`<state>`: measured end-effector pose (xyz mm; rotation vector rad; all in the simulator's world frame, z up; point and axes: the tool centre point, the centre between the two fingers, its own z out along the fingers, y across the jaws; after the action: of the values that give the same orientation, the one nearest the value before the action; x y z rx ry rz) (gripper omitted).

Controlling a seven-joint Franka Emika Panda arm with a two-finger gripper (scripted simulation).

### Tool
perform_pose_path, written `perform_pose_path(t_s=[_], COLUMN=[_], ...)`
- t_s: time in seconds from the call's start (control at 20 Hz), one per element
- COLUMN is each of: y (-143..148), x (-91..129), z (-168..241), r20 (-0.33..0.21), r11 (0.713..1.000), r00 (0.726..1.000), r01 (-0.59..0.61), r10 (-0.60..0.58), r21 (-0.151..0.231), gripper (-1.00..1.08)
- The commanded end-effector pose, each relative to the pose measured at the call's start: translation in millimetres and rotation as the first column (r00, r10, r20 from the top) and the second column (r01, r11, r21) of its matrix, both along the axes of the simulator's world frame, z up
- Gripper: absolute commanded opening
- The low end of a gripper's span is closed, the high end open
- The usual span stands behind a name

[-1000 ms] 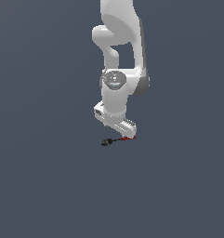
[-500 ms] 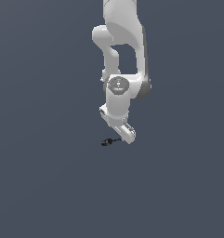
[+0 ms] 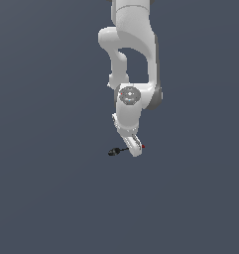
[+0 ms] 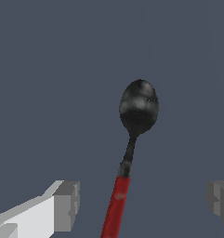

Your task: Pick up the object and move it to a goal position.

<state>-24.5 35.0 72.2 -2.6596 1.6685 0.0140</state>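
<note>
Arm (image 3: pixel 133 59): I have it lowered over grey floor (image 3: pixel 41 198), still approaching.
Gripper (image 4: pixel 141 204): fingers (image 4: pixel 67 204) spread wide, straddling red handle; no contact visible.
Spoon-like object (image 4: pixel 138 108): lies flat on floor, handle between fingers, black head poking out. I judge grasp, lift, carry all left.
Hidden: handle end cut off in wrist view; goal marker nowhere seen.
</note>
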Motion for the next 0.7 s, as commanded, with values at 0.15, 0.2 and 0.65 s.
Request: perform_pose_path(t_s=[0.15,0.2,0.65], y=[2.7,3.1,4.4], x=[-1.5,-1.7,-2.5], z=[-7.2,-8.1,-11.4], r20=[0.004,0.004,0.006], r11=[0.996,0.995,0.99], r00=[0.996,0.995,0.99], r01=[0.09,0.101,0.138], r10=[-0.089,-0.101,-0.138], r21=[-0.004,-0.005,-0.006], gripper=[1.0,1.0,1.0])
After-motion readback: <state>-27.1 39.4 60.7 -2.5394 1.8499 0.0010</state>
